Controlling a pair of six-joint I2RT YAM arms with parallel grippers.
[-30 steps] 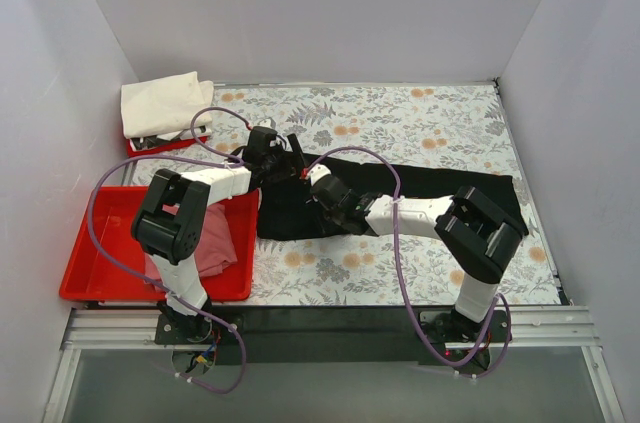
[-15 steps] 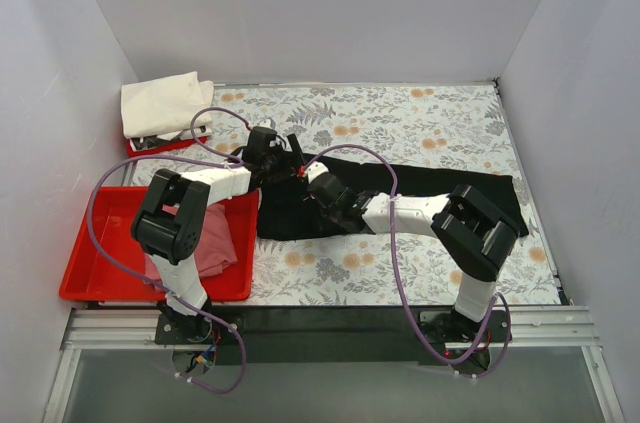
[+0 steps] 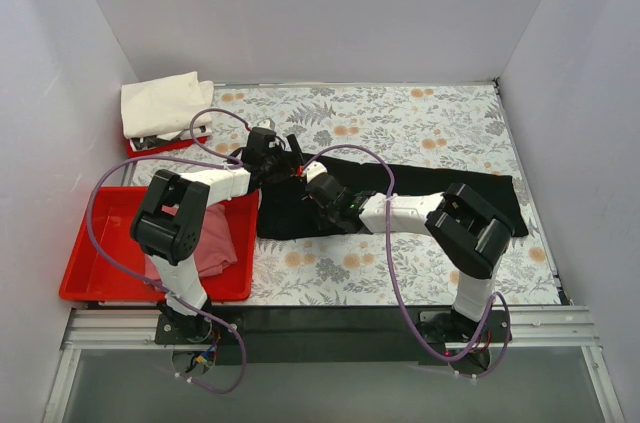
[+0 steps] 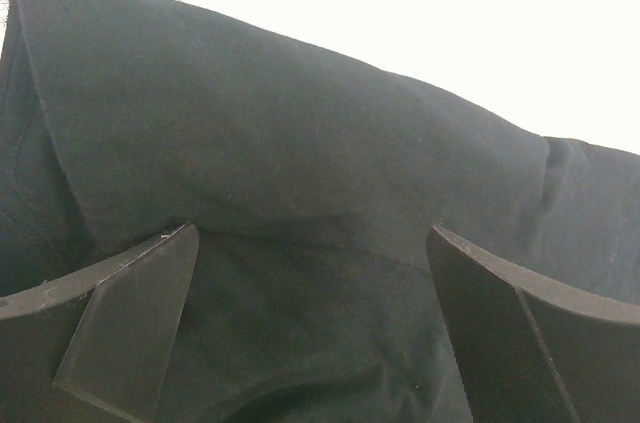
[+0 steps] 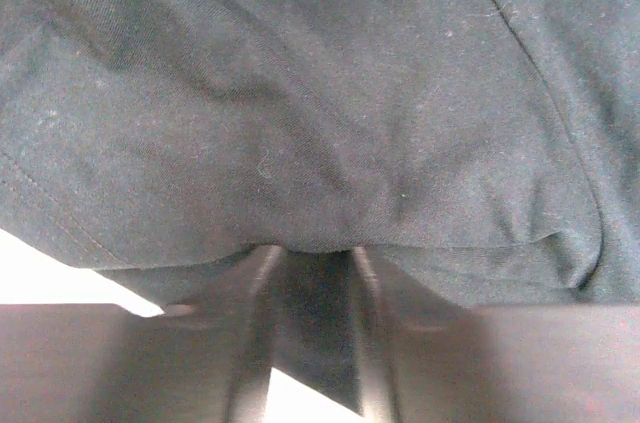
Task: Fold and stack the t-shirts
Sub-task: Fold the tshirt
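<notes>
The black t-shirt (image 3: 420,188) lies spread across the middle of the flowered table. It fills the left wrist view (image 4: 300,143) and the right wrist view (image 5: 320,93). My left gripper (image 3: 290,165) is at the shirt's left end. In its wrist view it (image 4: 312,238) is open, with black cloth lying between the wide-apart jaws. My right gripper (image 3: 318,189) is just right of it and low on the shirt. In its wrist view it (image 5: 315,253) is closing on a fold of the black cloth. The pink t-shirt (image 3: 205,238) lies in the front red tray. The cream-white t-shirt (image 3: 160,103) lies folded at the back left.
The front red tray (image 3: 100,243) stands at the left near edge, touching the black shirt's left end. A second red tray (image 3: 150,146) peeks from under the cream shirt. White walls close the table on three sides. Purple cables loop over both arms.
My right arm has shifted a little to the left, its gripper moving closer to the left gripper on the black shirt. The left gripper has hardly moved.
</notes>
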